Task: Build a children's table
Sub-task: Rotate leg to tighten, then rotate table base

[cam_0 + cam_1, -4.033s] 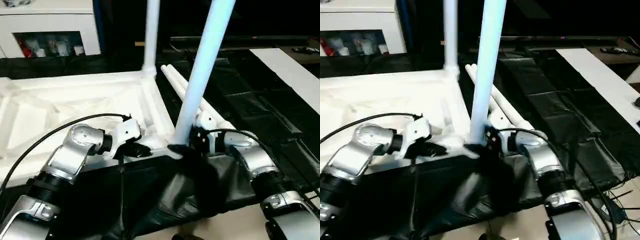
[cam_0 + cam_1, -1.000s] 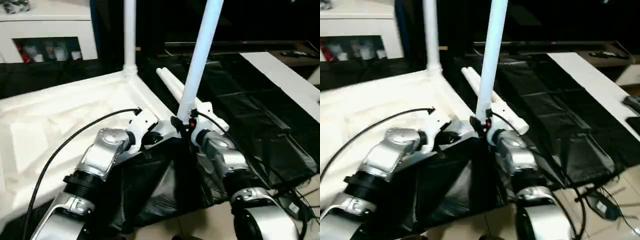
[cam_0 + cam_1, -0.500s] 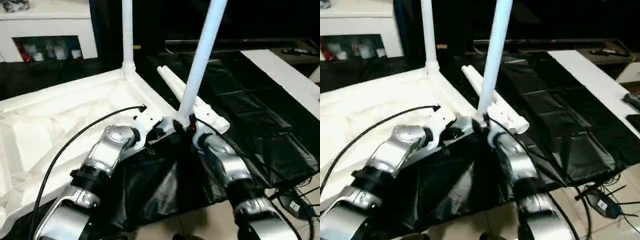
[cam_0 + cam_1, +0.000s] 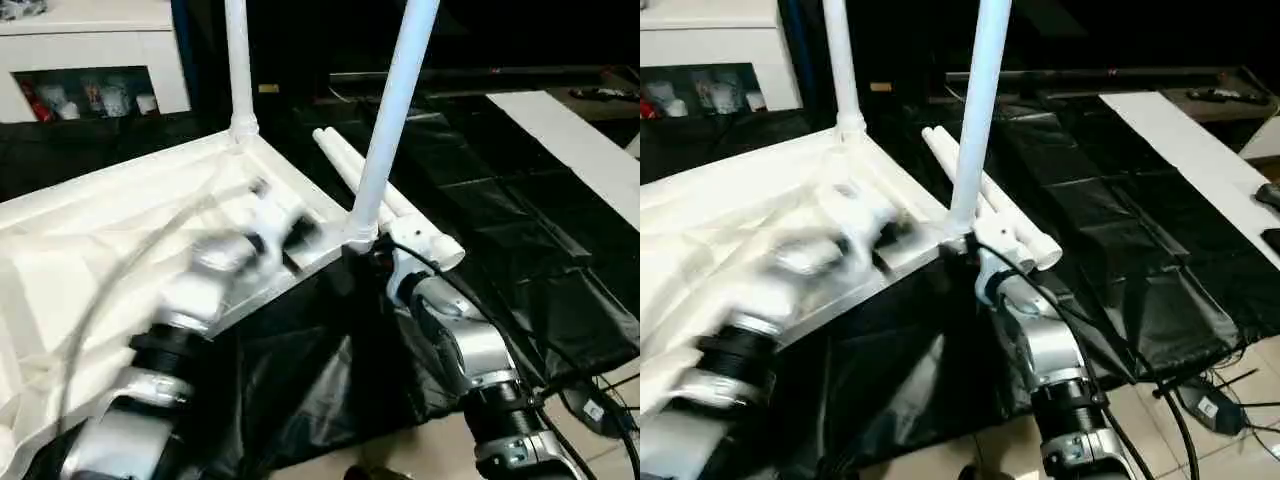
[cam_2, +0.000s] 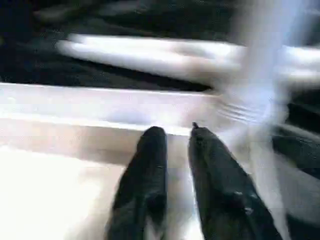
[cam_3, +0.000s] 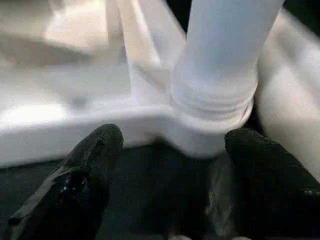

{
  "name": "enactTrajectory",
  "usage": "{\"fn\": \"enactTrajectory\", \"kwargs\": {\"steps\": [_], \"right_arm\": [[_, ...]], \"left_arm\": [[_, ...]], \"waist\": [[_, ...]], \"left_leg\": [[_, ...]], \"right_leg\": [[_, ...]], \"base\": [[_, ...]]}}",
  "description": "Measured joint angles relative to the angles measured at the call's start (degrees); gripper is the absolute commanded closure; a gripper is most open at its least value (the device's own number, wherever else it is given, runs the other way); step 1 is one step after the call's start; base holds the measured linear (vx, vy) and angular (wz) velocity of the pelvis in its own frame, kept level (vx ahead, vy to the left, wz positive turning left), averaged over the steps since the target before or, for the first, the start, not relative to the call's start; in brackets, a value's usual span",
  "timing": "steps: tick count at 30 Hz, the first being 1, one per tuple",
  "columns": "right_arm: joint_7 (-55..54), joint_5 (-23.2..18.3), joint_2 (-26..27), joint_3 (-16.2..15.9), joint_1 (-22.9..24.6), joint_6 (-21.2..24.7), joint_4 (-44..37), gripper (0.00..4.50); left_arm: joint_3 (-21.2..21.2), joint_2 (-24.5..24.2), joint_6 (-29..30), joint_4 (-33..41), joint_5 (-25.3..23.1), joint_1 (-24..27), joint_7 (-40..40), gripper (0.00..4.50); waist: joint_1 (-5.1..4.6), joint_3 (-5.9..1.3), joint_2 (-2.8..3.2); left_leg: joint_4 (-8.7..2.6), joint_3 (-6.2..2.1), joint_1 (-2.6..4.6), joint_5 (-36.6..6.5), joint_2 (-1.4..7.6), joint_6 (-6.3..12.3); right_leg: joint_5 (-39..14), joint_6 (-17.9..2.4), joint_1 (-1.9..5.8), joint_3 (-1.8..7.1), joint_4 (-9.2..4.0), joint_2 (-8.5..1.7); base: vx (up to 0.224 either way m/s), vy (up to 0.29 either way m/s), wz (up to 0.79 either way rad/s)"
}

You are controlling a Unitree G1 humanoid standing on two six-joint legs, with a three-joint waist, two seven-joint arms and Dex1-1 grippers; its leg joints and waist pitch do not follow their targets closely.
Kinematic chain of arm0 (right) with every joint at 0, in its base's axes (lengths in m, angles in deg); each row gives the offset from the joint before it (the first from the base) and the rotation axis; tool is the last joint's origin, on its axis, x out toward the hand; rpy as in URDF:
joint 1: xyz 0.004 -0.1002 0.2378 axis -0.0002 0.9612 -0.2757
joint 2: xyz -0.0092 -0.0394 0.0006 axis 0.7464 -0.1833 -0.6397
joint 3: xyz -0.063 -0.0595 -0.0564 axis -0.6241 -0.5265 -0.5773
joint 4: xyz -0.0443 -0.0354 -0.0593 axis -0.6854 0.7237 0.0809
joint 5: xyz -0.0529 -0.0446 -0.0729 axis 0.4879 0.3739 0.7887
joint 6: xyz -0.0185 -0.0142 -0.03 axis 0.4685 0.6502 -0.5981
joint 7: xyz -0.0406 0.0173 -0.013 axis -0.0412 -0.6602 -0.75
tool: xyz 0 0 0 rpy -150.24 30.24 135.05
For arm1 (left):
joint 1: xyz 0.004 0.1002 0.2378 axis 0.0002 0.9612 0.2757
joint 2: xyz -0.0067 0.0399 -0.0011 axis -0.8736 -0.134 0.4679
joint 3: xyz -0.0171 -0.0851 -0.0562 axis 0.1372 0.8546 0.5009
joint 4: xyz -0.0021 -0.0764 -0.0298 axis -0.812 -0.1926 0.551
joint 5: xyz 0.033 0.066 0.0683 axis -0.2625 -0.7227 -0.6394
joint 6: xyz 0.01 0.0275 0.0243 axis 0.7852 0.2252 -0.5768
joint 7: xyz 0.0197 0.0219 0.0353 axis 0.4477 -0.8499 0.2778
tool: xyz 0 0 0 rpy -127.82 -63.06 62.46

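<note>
children's table [image 4: 120, 215] lies upside down across the left half of the head view, ribbed underside up, on black sheeting [image 4: 520, 220]. one leg [image 4: 237, 60] stands in the far corner at upper centre-left. a second leg [image 4: 392, 110] rises from the near right corner socket [image 6: 212, 112], leaning a little to the right at its top. two spare legs [image 4: 385, 200] lie side by side on the sheeting just right of that corner, running away toward the upper left.

your right gripper [image 6: 170, 150] sits directly below and in front of that corner socket. its fingers [image 6: 85, 165] are spread wide, one to each side of the socket's base, and they hold nothing. your left gripper [image 5: 175, 165] is moving fast over the table's near rim just left of the same corner, its two fingers [image 5: 147, 170] almost together with a thin gap, gripping nothing that you can see.

what the next move turns on, by my reading: the standing leg's long axis runs up and slightly right from the socket, and the right arm is the nearer one. the spare legs also lie on the right arm's side.
</note>
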Motion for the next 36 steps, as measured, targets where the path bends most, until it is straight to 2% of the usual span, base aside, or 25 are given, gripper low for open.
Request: {"fn": "enactTrajectory", "kwargs": {"steps": [5,7,8,10,13,16,18,20,22,25,28,31,33,36], "right_arm": [[2.1,0.1,-0.7,-1.4,-0.4,1.0,1.7,0.65],[3.2,-0.2,-0.8,-1.5,-0.7,1.9,3.0,0.65],[3.7,-0.3,-0.8,-1.6,-1.0,2.0,3.7,0.84],[4.5,-0.7,-1.0,-1.5,-1.8,2.1,5.5,1.02],[4.8,-0.7,-0.9,-1.6,-3.2,2.1,7.3,1.06],[5.1,-0.6,-0.1,-1.8,-4.7,2.0,9.5,1.43],[5.4,-0.6,0.7,-2.3,-5.5,1.6,11.0,1.46],[5.4,-0.5,1.1,-2.7,-7.2,0.9,13.7,1.77],[5.4,-0.2,1.3,-2.7,-8.5,0.3,15.9,1.87],[5.4,0.0,2.7,-2.7,-12.1,-2.2,22.4,2.21],[4.9,0.1,3.4,-2.2,-15.0,-4.7,28.2,2.43],[4.5,0.0,3.8,-1.2,-17.4,-6.7,32.9,2.76],[4.3,0.2,4.0,-0.9,-19.4,-8.2,36.7,2.87],[3.7,1.2,4.7,-0.9,-21.3,-9.7,40.0,3.12]], "left_arm": [[7.1,-6.7,5.7,5.1,-1.0,0.7,-4.2,3.55],[8.7,-11.0,7.4,6.3,-3.6,3.1,-6.1,3.55],[9.4,-13.1,8.2,6.8,-4.8,5.0,-6.9,3.53],[11.2,-16.6,9.7,6.5,-7.3,8.7,-9.2,3.84],[12.4,-19.5,11.7,5.6,-9.5,12.9,-10.9,3.91],[12.6,-20.4,13.2,5.6,-10.6,15.2,-11.0,4.23],[11.8,-21.2,14.4,5.6,-10.4,16.1,-9.9,4.29],[9.7,-22.1,15.4,5.6,-9.7,17.2,-6.8,4.41],[7.0,-21.7,16.0,5.6,-8.5,18.1,-3.9,4.50],[2.9,-25.1,17.6,7.8,-8.2,19.5,2.5,4.50],[0.7,-27.7,19.2,11.5,-7.1,21.2,9.2,4.50],[-0.8,-31.2,20.3,16.7,-3.2,24.0,16.9,4.50],[-2.0,-33.4,21.3,21.1,1.5,26.0,23.5,4.50],[-4.0,-32.0,23.5,25.6,6.3,26.2,27.9,4.50]], "waist": [[-0.07,0.16,0.51],[-0.11,-0.02,0.85],[-0.22,-0.03,0.92],[-0.08,-0.02,0.92],[0.46,-0.05,0.89],[1.57,-0.05,0.88],[2.00,-0.06,0.86],[2.06,-0.07,0.87],[2.08,-0.09,0.83],[1.40,-0.14,0.79],[1.09,-0.15,0.87],[0.89,-0.20,0.75],[0.89,-0.29,0.60],[0.82,-0.35,0.38]], "left_leg": [[0.01,0.02,-0.01,-0.1,-0.01,-0.12],[0.01,0.03,0.06,-0.1,-0.01,-0.12],[0.01,0.03,0.09,-0.1,-0.02,-0.13],[0.06,-0.03,0.11,-0.1,0.01,-0.16],[0.13,-0.06,0.11,-0.1,0.00,-0.17],[0.14,-0.06,0.12,-0.1,-0.02,-0.17],[0.14,-0.08,0.13,-0.1,-0.02,-0.17],[0.15,-0.07,0.16,-0.1,-0.05,-0.17],[0.18,-0.09,0.17,-0.1,-0.05,-0.17],[0.19,-0.11,0.41,-0.1,-0.05,-0.19],[0.19,-0.24,0.83,-0.1,-0.12,-0.22],[0.19,-0.24,0.98,-0.1,-0.12,-0.24],[0.21,-0.25,1.03,-0.1,-0.14,-0.25],[0.28,-0.24,1.03,-0.1,-0.15,-0.25]], "right_leg": [[-0.1,-0.1,-0.04,0.07,0.01,0.02],[-0.1,-0.1,-0.02,0.11,0.02,0.03],[-0.1,-0.1,-0.02,0.15,0.06,0.03],[-0.1,-0.1,-0.02,0.17,0.13,0.10],[-0.1,-0.1,0.04,0.22,0.22,0.10],[-0.1,-0.1,0.15,0.34,0.25,0.10],[-0.2,0.1,0.23,0.36,0.26,0.10],[-0.2,0.1,0.29,0.44,0.29,0.09],[-0.2,0.1,0.31,0.44,0.30,0.09],[-0.1,0.1,0.31,0.44,0.50,0.09],[-0.2,0.1,0.39,0.39,0.63,0.04],[-0.2,0.1,0.40,0.40,0.76,0.04],[-0.2,0.1,0.36,0.40,0.79,0.01],[-0.2,0.1,0.36,0.42,0.83,0.01]], "base": [[0.000,0.000,0.00],[0.000,0.000,0.00],[0.000,0.000,0.00],[0.000,0.000,0.00],[0.000,0.000,0.00],[0.000,0.000,0.00],[0.000,0.000,0.00],[0.000,0.000,0.00],[0.000,0.000,0.00],[0.000,0.000,0.00],[0.000,0.000,0.00],[0.000,0.000,0.00],[0.000,0.000,0.00],[0.000,0.000,0.00]]}}
